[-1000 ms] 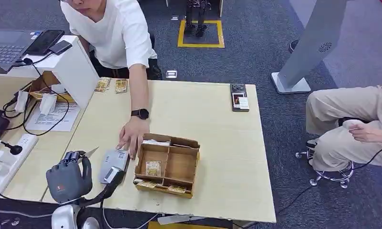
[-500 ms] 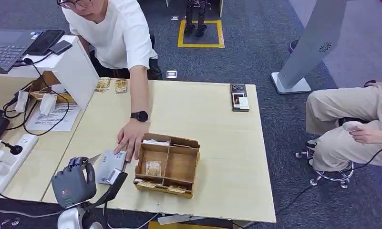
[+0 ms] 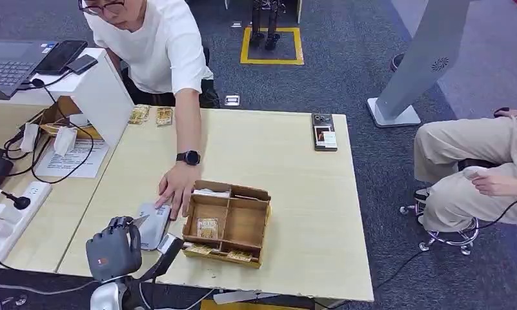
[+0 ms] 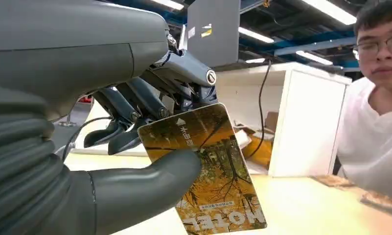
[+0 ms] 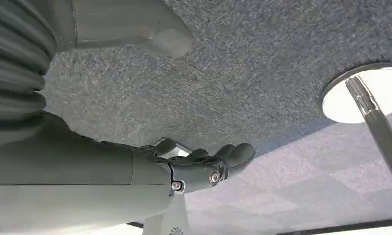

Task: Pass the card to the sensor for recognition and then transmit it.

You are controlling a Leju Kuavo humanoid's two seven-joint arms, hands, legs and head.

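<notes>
You have a pale wooden bench [image 3: 288, 168] in front of you, with a person [image 3: 153, 45] in a white shirt leaning over its far left side. A second person in beige trousers [image 3: 465, 165] sits off to the right, well apart from the bench. Near the front edge sits a cardboard tray [image 3: 226, 223] split into compartments, with cards lying in several of them. The first person's hand [image 3: 176, 187] rests on a grey card reader [image 3: 153, 225] just beside the tray's left wall.

Your left hand [image 3: 113, 248] is at the front left of the bench, just before the reader. It pinches the card [image 4: 206, 169] between thumb and fingers [image 4: 135, 105]; the card is golden yellow with a tree picture and printed lettering, and its tip points toward the reader. You cannot tell whether the card touches the reader.

Your right hand [image 5: 198, 164] hangs over grey carpet [image 5: 262, 68], holding nothing, with its fingers curled partway in.

A phone [image 3: 324, 132] lies at the far right edge of the bench.
</notes>
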